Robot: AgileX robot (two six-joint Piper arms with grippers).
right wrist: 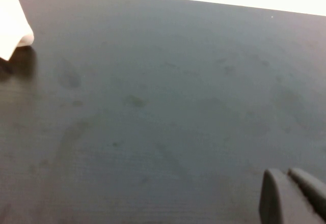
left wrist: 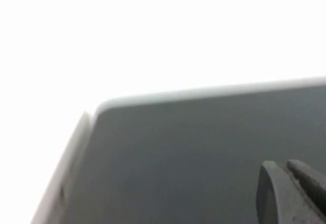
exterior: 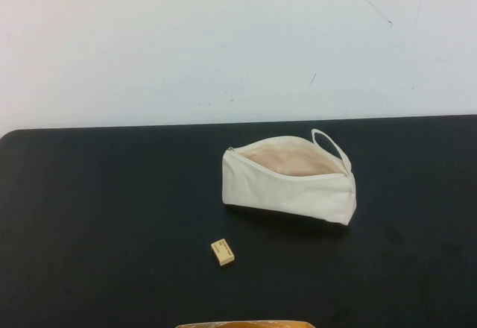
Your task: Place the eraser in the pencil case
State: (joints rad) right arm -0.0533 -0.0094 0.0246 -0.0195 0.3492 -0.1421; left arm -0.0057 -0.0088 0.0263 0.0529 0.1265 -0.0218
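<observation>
Black table [exterior: 89,216] under white wall [exterior: 149,37]; left hand [left wrist: 293,193], right hand [right wrist: 293,198] fingers together, empty.

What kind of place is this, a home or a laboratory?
Probably a lab test bench: a bare black table against a plain white wall, holding only an eraser and an open pencil case. The left gripper and right gripper hover over the table's sides.

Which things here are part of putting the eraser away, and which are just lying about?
Part of the job:
- eraser, on the table in front of the pouch, apart from it
- pencil case, unzipped, mouth open
- left gripper, over a bare table corner
- right gripper, above bare table beside the pouch

Just there:
- black table
- orange-brown object at the near edge
</observation>
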